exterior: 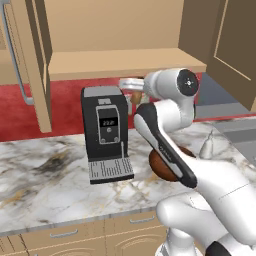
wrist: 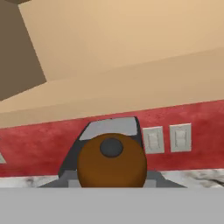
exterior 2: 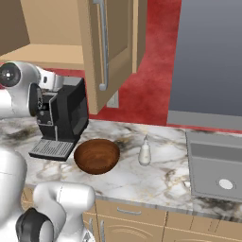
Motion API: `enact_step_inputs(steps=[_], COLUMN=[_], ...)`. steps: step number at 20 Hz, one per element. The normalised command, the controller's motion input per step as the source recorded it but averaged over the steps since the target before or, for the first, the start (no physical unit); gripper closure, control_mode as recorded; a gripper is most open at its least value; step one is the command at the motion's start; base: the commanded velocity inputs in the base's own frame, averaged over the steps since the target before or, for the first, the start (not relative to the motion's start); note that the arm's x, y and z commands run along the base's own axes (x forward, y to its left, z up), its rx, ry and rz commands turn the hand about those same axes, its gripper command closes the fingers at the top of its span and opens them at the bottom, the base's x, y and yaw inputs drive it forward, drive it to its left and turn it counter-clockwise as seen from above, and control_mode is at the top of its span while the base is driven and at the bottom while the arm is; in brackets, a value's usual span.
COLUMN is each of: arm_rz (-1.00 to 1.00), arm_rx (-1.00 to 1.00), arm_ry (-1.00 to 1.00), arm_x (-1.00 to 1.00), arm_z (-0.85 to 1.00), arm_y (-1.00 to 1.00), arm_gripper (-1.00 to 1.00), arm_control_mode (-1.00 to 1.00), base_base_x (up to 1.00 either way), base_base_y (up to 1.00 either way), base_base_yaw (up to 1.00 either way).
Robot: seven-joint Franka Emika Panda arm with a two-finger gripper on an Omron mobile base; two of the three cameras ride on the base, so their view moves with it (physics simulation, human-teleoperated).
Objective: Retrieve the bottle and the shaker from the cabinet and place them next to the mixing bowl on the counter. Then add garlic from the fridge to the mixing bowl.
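Observation:
My gripper [exterior: 131, 93] hangs below the open cabinet's shelf [exterior: 125, 62], just above and right of the coffee machine, and is shut on the brown shaker [wrist: 111, 162]. In the hand view the shaker's round top with its dark knob sits right before the camera. The mixing bowl [exterior 2: 97, 156] stands on the marble counter [exterior 2: 156, 182], in the left base view partly behind my arm [exterior: 156, 165]. The white bottle [exterior 2: 144, 152] stands upright on the counter just right of the bowl. The fridge and garlic are out of view.
A black coffee machine [exterior: 106, 129] stands on the counter left of the bowl, close under the gripper. The cabinet doors [exterior 2: 106, 47] hang open over the counter. A grey sink [exterior 2: 217, 168] lies at the right. Wall outlets [wrist: 170, 138] sit on the red backsplash.

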Motion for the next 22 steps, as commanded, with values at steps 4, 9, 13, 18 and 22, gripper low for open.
enact_step_inputs(steps=[4,9,13,18,22], arm_rz=[0.0,0.0,0.0,0.0,0.0], arm_rx=[0.0,0.0,0.0,0.0,-0.01], arm_ry=[0.0,0.0,0.0,0.0,0.01], arm_x=[-0.41,-0.57,-0.62,-0.46,-0.31], arm_z=[-0.39,-0.51,-0.48,-0.39,-0.53], arm_y=[-0.61,-0.54,-0.59,-0.7,-0.65], arm_gripper=[1.0,1.0,1.0,1.0,1.0], arm_control_mode=[-1.0,-1.0,-1.0,-1.0,-1.0], base_base_x=[0.0,0.0,0.0,0.0,0.0], base_base_y=[0.0,0.0,0.0,0.0,0.0], base_base_yaw=[0.0,0.0,0.0,0.0,0.0])
